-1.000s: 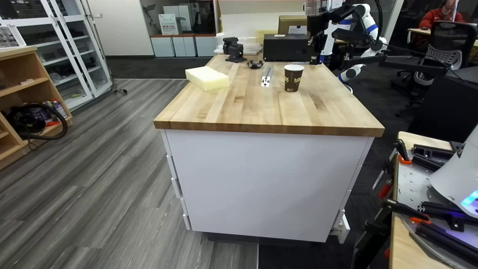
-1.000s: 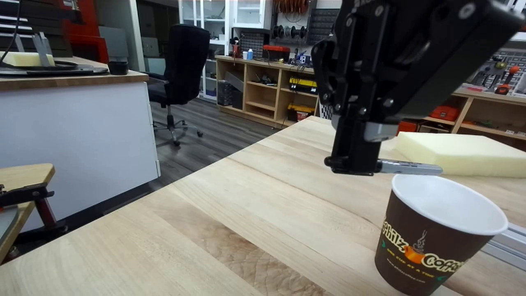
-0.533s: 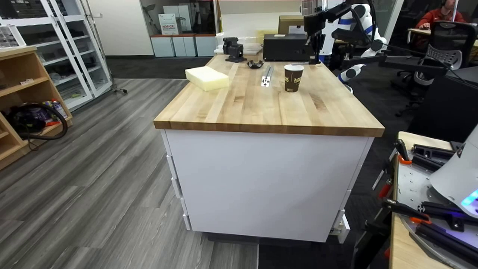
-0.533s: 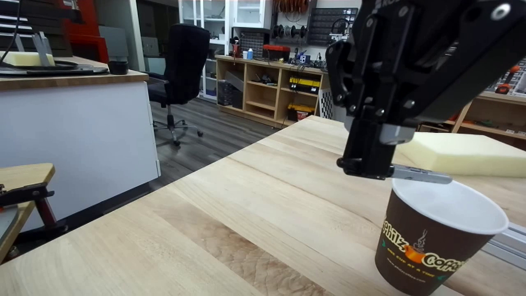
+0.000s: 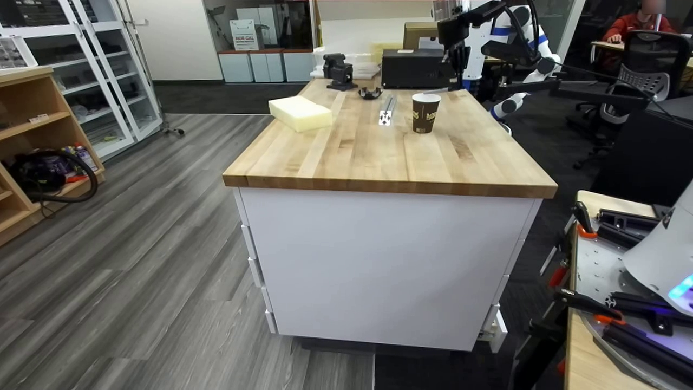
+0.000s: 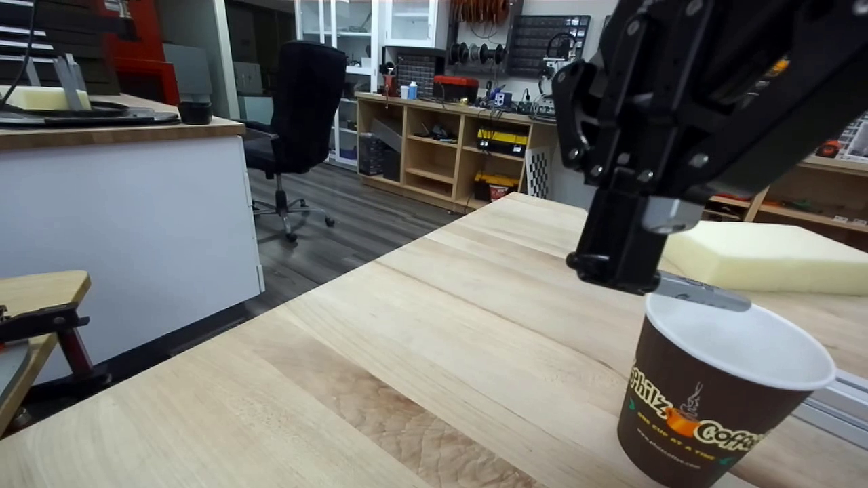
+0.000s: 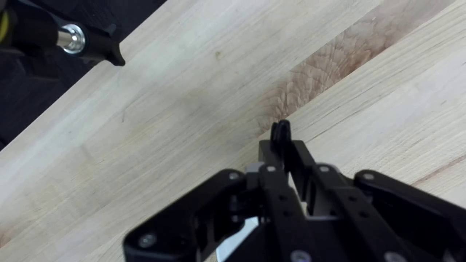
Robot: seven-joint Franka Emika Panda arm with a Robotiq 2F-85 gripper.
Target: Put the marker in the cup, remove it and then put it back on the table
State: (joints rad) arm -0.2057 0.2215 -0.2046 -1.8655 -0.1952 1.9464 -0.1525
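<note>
The marker (image 6: 703,293), grey with a dark end, is gripped crosswise near that end. My gripper (image 6: 617,274) is shut on it, above the table (image 6: 373,386). Its grey end slopes slightly down and overlaps the rim and mouth of the cup (image 6: 705,413) in an exterior view; whether it touches the rim I cannot tell. The brown cup (image 5: 424,118) stands upright, with my gripper (image 5: 459,81) just behind it. In the wrist view the gripper (image 7: 281,136) has its fingers together around the dark marker end (image 7: 282,127); the rest of the marker is hidden.
A pale yellow foam block (image 5: 301,114) lies on the tabletop. Beside the cup runs a metal rail (image 5: 387,111). Toward the back stand a black vise (image 5: 340,73), a small dark bracket (image 5: 370,93) and a black box (image 5: 413,69).
My gripper has shifted toward the cup, carrying the marker, and has tilted so the marker's grey end dips lower over the cup's mouth. The cup stands where it was.
</note>
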